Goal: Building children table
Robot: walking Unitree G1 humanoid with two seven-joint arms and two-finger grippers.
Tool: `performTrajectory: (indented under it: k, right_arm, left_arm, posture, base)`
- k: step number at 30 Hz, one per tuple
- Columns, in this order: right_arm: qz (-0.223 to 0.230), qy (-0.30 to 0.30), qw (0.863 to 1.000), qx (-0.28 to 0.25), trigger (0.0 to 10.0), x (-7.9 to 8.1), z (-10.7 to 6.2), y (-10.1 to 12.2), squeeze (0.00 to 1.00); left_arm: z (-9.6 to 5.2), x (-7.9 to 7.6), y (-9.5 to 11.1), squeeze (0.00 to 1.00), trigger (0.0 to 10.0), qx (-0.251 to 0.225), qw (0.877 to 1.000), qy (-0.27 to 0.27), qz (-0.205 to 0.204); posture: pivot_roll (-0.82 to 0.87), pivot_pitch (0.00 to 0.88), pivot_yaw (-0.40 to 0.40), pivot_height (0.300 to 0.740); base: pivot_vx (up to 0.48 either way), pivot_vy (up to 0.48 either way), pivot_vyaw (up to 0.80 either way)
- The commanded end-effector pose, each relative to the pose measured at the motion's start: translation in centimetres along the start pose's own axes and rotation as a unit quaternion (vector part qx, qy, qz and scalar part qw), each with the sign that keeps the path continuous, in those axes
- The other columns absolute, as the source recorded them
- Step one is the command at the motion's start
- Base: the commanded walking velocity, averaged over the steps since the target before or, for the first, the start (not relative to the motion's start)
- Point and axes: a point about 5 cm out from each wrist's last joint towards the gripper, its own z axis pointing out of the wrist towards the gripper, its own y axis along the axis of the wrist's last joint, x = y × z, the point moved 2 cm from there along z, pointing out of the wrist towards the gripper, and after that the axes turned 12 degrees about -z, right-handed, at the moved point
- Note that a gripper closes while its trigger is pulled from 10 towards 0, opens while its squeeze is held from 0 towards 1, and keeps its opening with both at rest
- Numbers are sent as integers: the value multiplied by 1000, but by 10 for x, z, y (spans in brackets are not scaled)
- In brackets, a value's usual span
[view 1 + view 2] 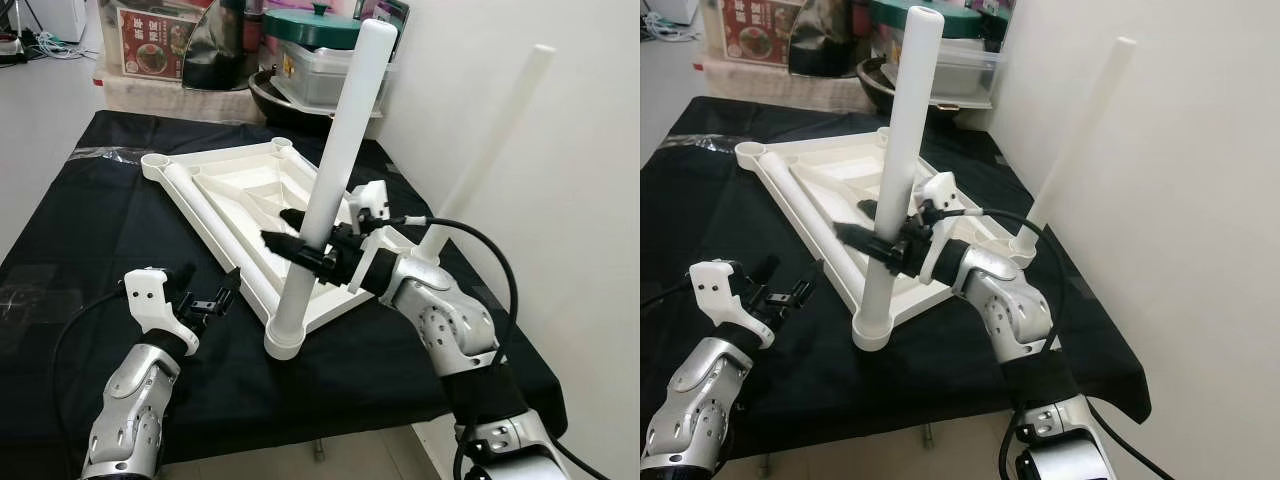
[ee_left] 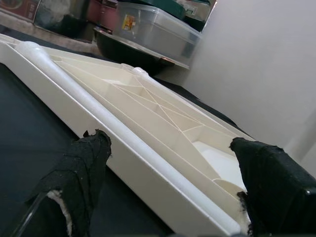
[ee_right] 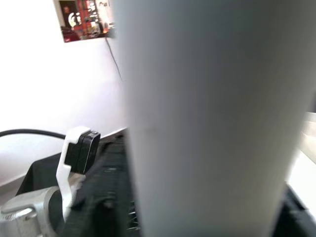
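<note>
Our right tool (image 1: 312, 250) pinches the white leg (image 1: 330, 180) upright in the near corner socket of the upturned children's table (image 1: 250, 200) on the black tabletop (image 1: 70, 230), seemingly to seat it, while our left tool (image 1: 215, 298) waits spread beside the table's near rim.

An upturned white plastic tabletop (image 1: 240, 190) lies ribbed underside up on the black-draped table (image 1: 80, 230). One white tubular leg (image 1: 330, 180) stands seated in the near corner socket (image 1: 283, 343), leaning slightly. A second leg (image 1: 490, 150) rises from the corner by the wall. A third leg (image 1: 215, 235) lies flat along the tabletop's left edge.
</note>
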Motion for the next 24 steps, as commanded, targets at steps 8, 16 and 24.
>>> performTrajectory:
  k: [8, 16, 24]
  right_arm:
    - [5, -365, 914, 175, 0, -62, 4, -48, 0]
    - [53, -464, 854, 229, 10000, -41, -21, -72, 0]
    - [34, -191, 980, 44, 10000, -7, 18, -11, 0]
  left_arm:
    - [1, -4, -2, 0, 10000, -2, 1000, -4, -9]
    - [1, -5, -2, 0, 10000, -1, 1000, -8, -12]
    - [3, -5, -2, 0, 10000, 0, 1000, -9, -14]
  posture:
    - [181, 0, -233, 740]
    - [166, 0, -216, 740]
    - [160, 0, -213, 740]
  base:
    - [0, 0, 0]
    - [0, 0, 0]
    - [0, 0, 0]
